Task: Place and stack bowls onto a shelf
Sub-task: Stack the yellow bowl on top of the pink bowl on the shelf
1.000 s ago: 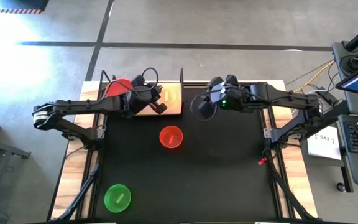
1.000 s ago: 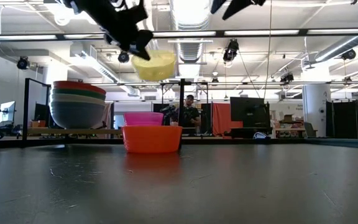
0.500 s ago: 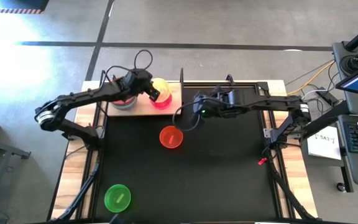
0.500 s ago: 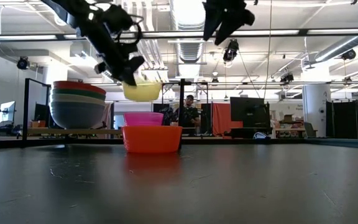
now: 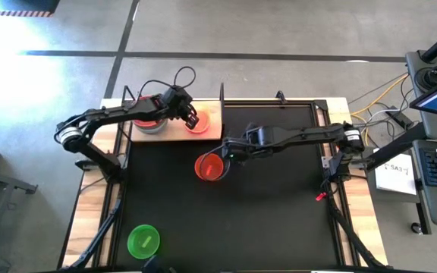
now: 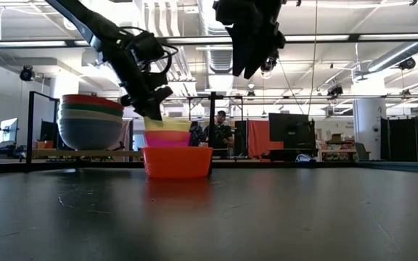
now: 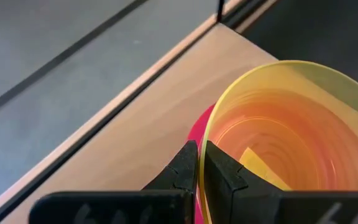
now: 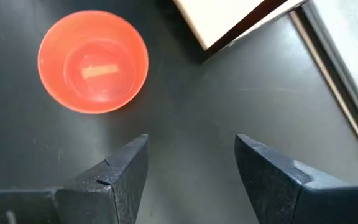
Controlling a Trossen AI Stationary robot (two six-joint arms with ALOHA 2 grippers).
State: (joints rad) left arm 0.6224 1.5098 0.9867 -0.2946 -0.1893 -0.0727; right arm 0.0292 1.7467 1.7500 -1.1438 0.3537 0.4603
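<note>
Yellow bowl being nested into the magenta bowl on the shelf, while the orange bowl is approached.

In the high view, the shelf [image 5: 212, 130] is taken as landmark: the left tool [image 5: 189, 119] is over it, beside a stack of bowls [image 5: 149, 121] at its left end, and the right tool [image 5: 227, 157] is just in front of its right corner, next to the orange bowl [image 5: 210, 167]; the green bowl [image 5: 143, 240] is left far from the shelf on the counter [image 5: 279, 212]. In the low view, the yellow bowl [image 6: 168, 125] is seen sunk in the magenta bowl [image 6: 169, 138], so that space on the shelf is saved. In the left wrist view, the rim of the yellow bowl is pinched between the clenched fingers [image 7: 219, 171], which lets it be lowered level. In the right wrist view, the fingers [image 8: 120, 171] are spread wide, empty, with the orange bowl ahead, probably for the next grasp.
</note>
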